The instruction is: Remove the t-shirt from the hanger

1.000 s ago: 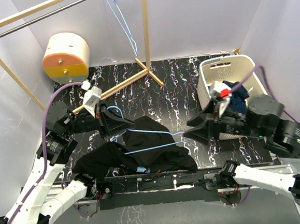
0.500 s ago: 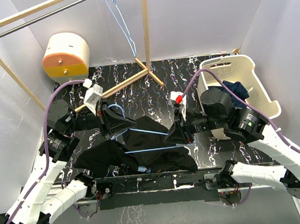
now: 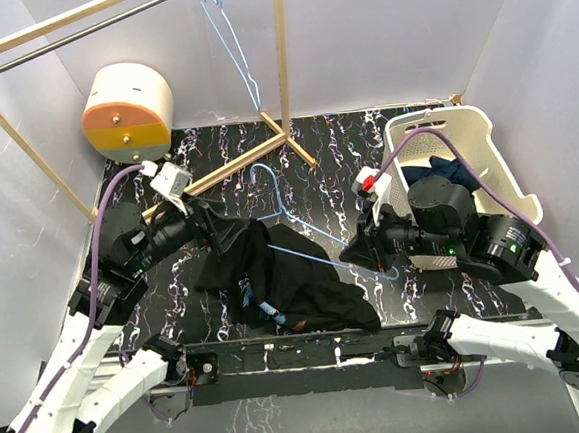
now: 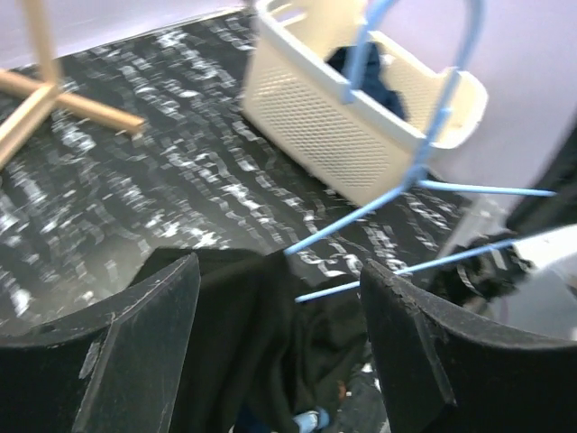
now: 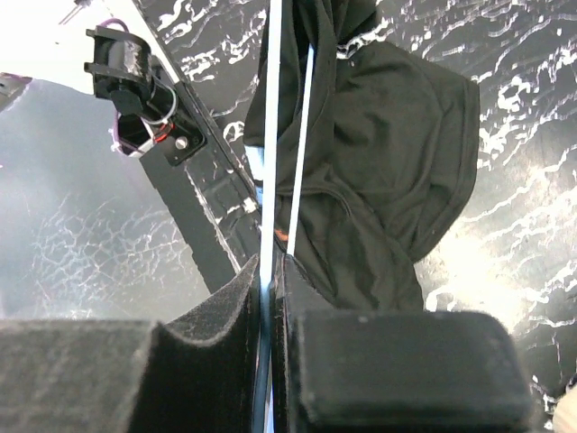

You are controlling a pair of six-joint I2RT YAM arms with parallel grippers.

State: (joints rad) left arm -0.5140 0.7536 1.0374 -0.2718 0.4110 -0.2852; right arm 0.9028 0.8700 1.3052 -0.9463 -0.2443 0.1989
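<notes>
The black t-shirt lies crumpled on the marbled table, left of centre. The blue wire hanger slants over it, its hook raised toward the back, and its lower wire runs into the fabric. My right gripper is shut on the hanger's right end. In the right wrist view the blue wire is pinched between the jaws, with the t-shirt beyond. My left gripper stands open at the shirt's left edge. Its fingers straddle dark cloth without holding it.
A cream laundry basket with dark clothes stands at the right, also in the left wrist view. A wooden clothes rack carries another blue hanger at the back. A cream and orange container sits at the back left.
My right gripper moved in and shut on the hanger's right end. My left gripper then opened and let go. The hanger has swung up, hook toward the back, and the shirt's left part has drawn in to the right.
</notes>
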